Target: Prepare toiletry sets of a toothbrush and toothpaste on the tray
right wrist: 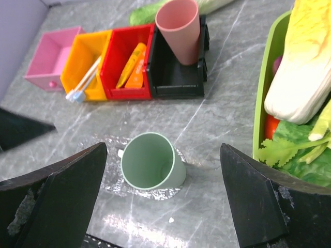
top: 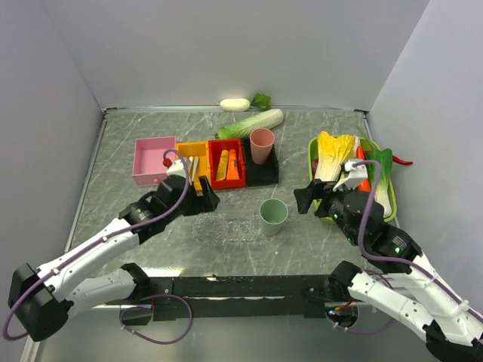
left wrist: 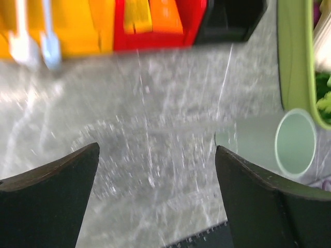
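Observation:
Two pale toothbrushes (right wrist: pixel 85 78) lie in the yellow bin (top: pixel 192 161), their heads (left wrist: pixel 21 49) poking over its near edge. One yellow and one orange toothpaste tube (right wrist: pixel 131 67) rest in the red bin (top: pixel 226 163). The clear speckled tray (top: pixel 223 228) lies flat on the table in front of the bins and holds no toothbrush or toothpaste. My left gripper (top: pixel 207 197) hovers open over the tray (left wrist: pixel 129 170), near the yellow bin, with nothing between its fingers. My right gripper (top: pixel 306 200) is open too and empty, to the right of the tray (right wrist: pixel 111 178).
A green cup (top: pixel 273 215) stands on the tray's right end. A pink cup (top: pixel 262 145) sits in a black bin (top: pixel 264 172), and a pink bin (top: pixel 154 160) is at the row's left. A green vegetable tray (top: pixel 392 207) with cabbage and carrot lies at the right.

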`<state>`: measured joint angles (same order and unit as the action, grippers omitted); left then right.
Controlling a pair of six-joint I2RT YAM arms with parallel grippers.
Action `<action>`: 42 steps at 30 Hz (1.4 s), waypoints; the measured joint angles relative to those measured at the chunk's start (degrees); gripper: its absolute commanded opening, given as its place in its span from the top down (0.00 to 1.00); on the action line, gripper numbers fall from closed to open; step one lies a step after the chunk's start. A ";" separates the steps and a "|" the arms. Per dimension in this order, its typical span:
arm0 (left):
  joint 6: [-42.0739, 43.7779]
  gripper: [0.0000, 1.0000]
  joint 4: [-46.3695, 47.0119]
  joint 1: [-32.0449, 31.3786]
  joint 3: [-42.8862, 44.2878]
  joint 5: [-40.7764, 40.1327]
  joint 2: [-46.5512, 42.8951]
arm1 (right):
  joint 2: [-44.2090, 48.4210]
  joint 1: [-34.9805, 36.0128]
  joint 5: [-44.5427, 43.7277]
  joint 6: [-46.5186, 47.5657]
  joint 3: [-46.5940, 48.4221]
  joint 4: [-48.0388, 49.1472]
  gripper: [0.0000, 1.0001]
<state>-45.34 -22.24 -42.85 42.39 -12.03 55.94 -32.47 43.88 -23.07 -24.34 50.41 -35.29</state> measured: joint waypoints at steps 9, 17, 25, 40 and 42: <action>16.65 0.03 2.64 19.02 14.05 9.55 8.85 | -13.33 -3.63 7.58 2.82 3.72 0.72 0.10; 27.87 0.03 12.00 22.93 19.71 10.23 12.15 | -28.04 -21.20 26.18 4.79 9.57 4.35 0.25; 30.08 0.03 14.58 24.00 14.36 8.09 15.41 | -46.51 -26.01 31.41 8.09 22.49 6.67 0.42; 31.15 0.03 18.62 24.02 13.97 9.44 15.52 | -74.10 -26.80 29.03 12.09 44.28 4.55 0.52; 31.19 0.03 18.62 24.02 13.94 9.64 15.50 | -76.50 -26.80 28.48 12.17 46.34 4.28 0.53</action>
<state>-14.15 -3.62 -18.83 56.34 -2.39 71.44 -108.97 17.08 5.41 -12.16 96.75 -31.00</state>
